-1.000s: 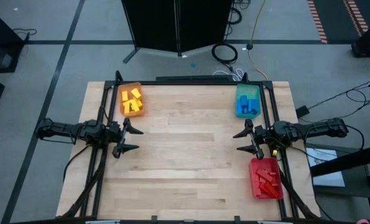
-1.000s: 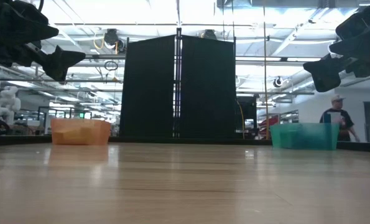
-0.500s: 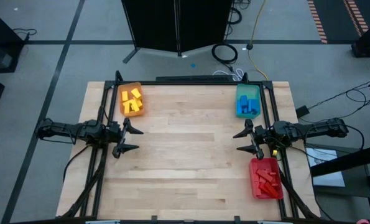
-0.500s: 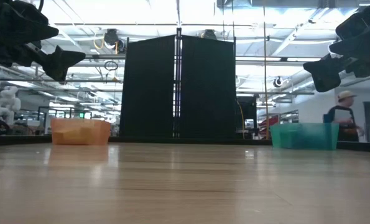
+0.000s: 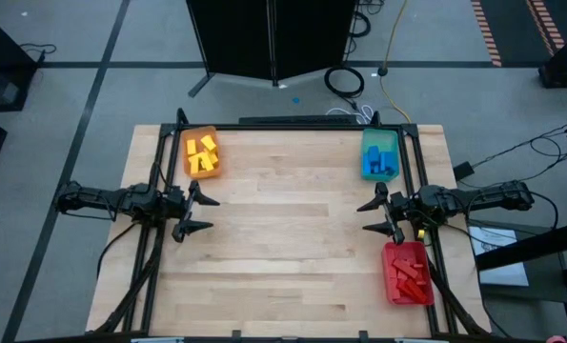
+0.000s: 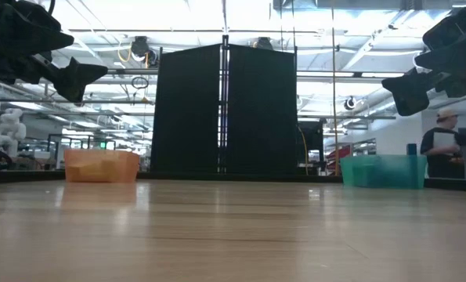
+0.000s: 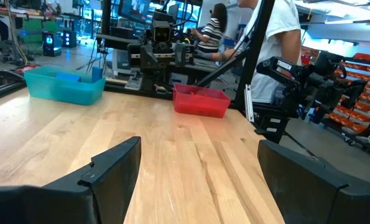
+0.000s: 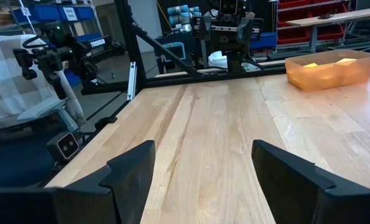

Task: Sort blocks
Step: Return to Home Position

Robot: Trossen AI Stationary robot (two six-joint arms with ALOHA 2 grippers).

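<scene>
From my seat, both arms sit pulled back to the side edges of the table. The left gripper is over the left edge and the right gripper over the right. Each points inward and, by the low view, hangs well above the wood. Both pairs of fingers are spread wide with nothing between them, and my two wrist views agree. I read this as the parking posture: clear of the work area, carrying nothing. The yellow blocks lie in the orange tray at the far left corner. The blue blocks lie in the teal tray at the far right corner. The red blocks lie in the red tray on the right edge, just beside the right gripper. I see no block loose on the wood, so I judge the sort finished.
</scene>
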